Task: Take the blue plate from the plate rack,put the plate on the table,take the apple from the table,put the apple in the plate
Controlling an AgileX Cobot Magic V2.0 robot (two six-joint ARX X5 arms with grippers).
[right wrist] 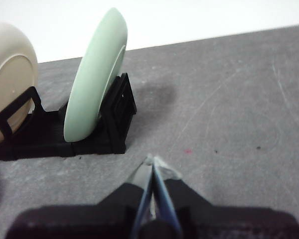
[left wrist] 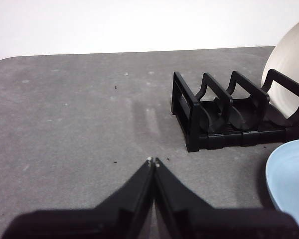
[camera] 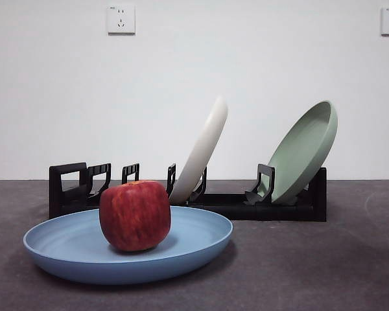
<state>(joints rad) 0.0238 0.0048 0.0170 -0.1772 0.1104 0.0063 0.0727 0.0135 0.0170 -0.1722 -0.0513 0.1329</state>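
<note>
You see the apple (camera: 135,215) sitting in the blue plate (camera: 65,243) on the bench (camera: 324,265), before the rack (camera: 292,206); your left gripper (left wrist: 153,161) and right gripper (right wrist: 152,162) are closed, empty, above bare bench.

cream plate (camera: 202,148), green plate (camera: 303,150); wall sockets (camera: 120,19)

A bare test room or lab: plain white wall (camera: 194,84), sockets (camera: 120,19) at the upper corners, grey counter (camera: 311,259) below.
</note>
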